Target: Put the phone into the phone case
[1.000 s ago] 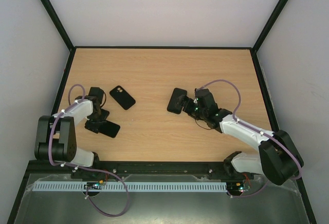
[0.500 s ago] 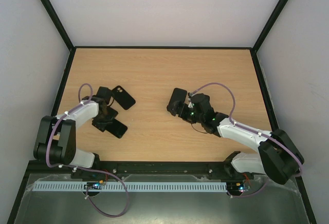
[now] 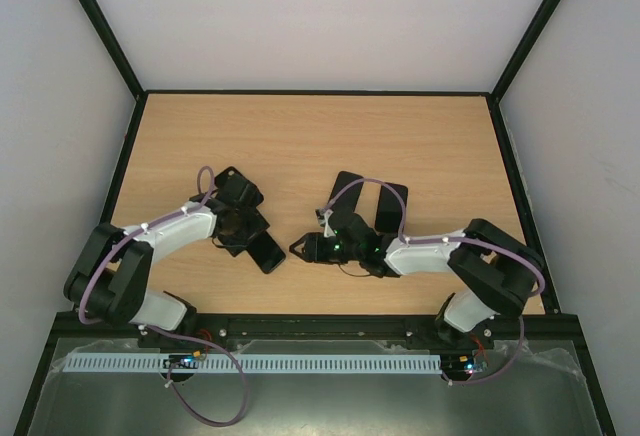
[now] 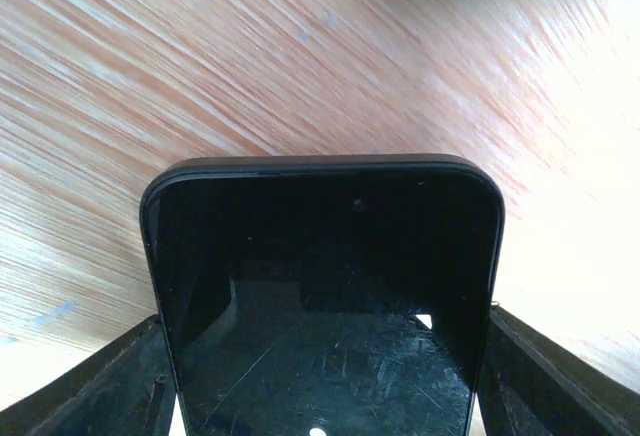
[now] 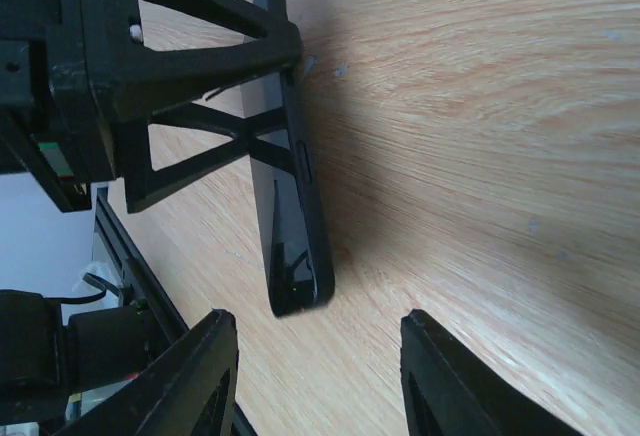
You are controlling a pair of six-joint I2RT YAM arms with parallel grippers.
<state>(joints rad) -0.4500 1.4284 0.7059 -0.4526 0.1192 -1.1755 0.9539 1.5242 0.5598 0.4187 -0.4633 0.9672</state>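
Observation:
My left gripper [image 3: 255, 241] is shut on the black phone [image 3: 268, 256], low over the table's middle front. In the left wrist view the glossy phone [image 4: 320, 256] fills the space between both fingers of the left gripper [image 4: 325, 396]. The right wrist view shows the phone [image 5: 290, 206] edge-on and tilted, its lower end near the wood. My right gripper [image 3: 300, 247] faces that end. The right gripper [image 5: 318, 318] is open, nothing between its fingers. A black flat piece, seemingly the phone case [image 3: 345, 190], lies behind the right arm.
A second black flat piece with a camera cutout [image 3: 233, 178] lies partly under my left arm. A dark shape [image 3: 393, 206] beside the case is unclear. The two grippers are close together. The table's black front rail [image 3: 320, 328] runs by the arms' bases.
The left arm carried the phone right, toward the table's middle. The right arm left the case and swung left and nearer, up to the phone's end, its jaws narrowing.

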